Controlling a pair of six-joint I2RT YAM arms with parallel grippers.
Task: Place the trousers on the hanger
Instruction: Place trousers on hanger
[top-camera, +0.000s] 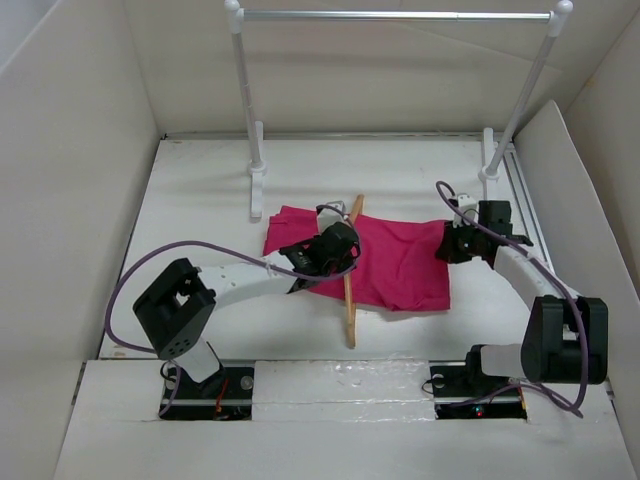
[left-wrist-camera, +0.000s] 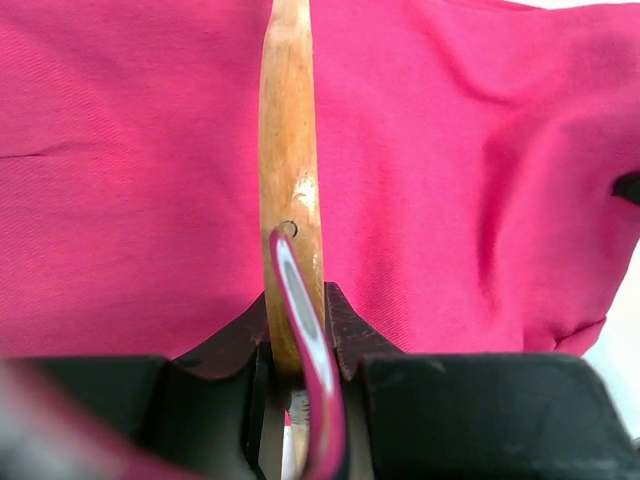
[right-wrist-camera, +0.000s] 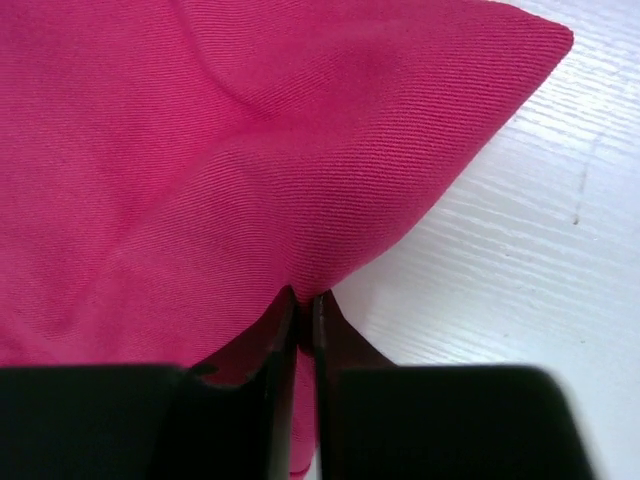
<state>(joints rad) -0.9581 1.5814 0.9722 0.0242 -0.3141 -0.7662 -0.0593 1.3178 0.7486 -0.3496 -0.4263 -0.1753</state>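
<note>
Your left end effector (top-camera: 345, 243) is clamped on the hanger (top-camera: 349, 310). Its long axis runs near-to-far across the trousers (top-camera: 400, 265), which are spread on the surface (top-camera: 200, 220) with cloth on both sides of it. Your right end effector (top-camera: 443, 248) is pinched shut on the trousers' right edge, well apart from the hanger, so the coming move likely turns on carrying that edge leftward across the hanger's axis.

Magenta trousers (top-camera: 400, 265) lie spread flat, a tan wooden hanger (top-camera: 349, 300) across them.
</note>
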